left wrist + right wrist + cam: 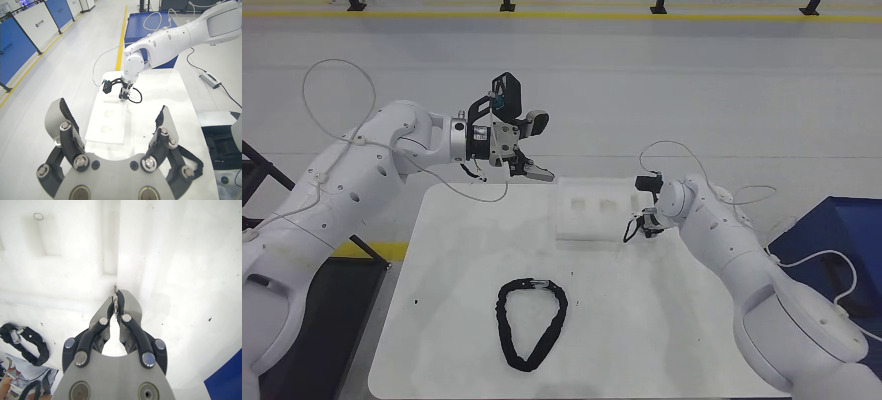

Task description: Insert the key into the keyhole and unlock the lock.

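Right hand: clamped on a thin silver piece, seemingly the key, at the foam tray's edge.
Left hand: fingers spread, empty, above the worktop's far edge.
Chain lock: lying on the worktop, well apart from both hands.

Can't see most of the key: pinched between the right tool pads, only a thin metal edge out, blade hidden. Can't resolve fine detail on the chain lock in top view, lower centre – too small. Can't see the tabletop near edge either – cut off at frame bottom.
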### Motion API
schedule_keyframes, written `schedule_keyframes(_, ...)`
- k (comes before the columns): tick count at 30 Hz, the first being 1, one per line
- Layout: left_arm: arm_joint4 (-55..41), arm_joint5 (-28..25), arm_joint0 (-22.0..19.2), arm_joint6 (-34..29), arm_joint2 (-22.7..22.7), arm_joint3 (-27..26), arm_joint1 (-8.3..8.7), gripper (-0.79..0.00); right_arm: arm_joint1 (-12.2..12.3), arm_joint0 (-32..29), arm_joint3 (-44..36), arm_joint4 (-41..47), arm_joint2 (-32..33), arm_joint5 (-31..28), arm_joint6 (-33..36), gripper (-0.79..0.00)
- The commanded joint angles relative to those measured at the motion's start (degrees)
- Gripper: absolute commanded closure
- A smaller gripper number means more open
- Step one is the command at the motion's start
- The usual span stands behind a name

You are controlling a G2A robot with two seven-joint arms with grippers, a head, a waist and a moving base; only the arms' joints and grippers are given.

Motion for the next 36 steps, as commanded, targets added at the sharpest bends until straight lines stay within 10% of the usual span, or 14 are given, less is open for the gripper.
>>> schedule_keyframes(1, 0.0, 0.0, 0.0, -0.01, 0.0, 0.0, 0.0, -0.785, -0.16, 0.5, 0.11, -0.34, 0.08, -0.07, 0.43, 0.0)
schedule_keyframes(20, 0.0, 0.0, 0.0, -0.01, 0.0, 0.0, 0.0, -0.785, 2.95, 1.76, -8.48, -0.24, 5.39, -4.99, 4.08, 0.0)
schedule_keyframes(36, 0.0, 0.0, 0.0, -0.01, 0.0, 0.0, 0.0, -0.785, 16.16, -18.24, -54.6, -7.3, 26.37, -1.61, 9.21, 0.0)
